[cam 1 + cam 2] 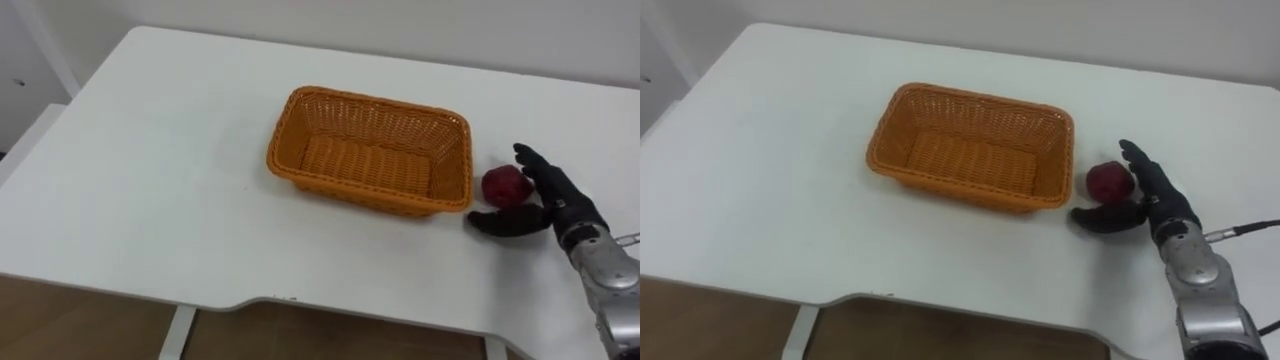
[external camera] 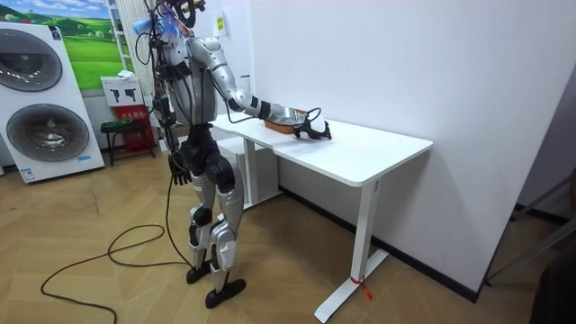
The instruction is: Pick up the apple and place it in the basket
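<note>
The apple sits on the white table just beside the basket, off its right short end and outside the rim; the basket itself holds nothing. Your right hand is at the apple's far side from the basket. Its fingers are spread and relaxed rather than clamped, with the thumb lying along the near side of the fruit and the other fingers reaching up along its right. From here you cannot tell whether any of them actually touches the skin. The left hand hangs at the robot's side, well away from the basket. Expect the apple to be firm and fairly light but smooth and round, so it will likely roll toward the basket wall or slip if you pinch it off-centre. Take it around its widest part, thumb opposite the fingers, and close gently, since hard pressure can bruise it. The woven basket looks light and may slide if the apple or hand nudges it, so lift the apple clear of the rim before you carry it over. You will find no sticker or writing on the visible side of the apple or on the basket.
</note>
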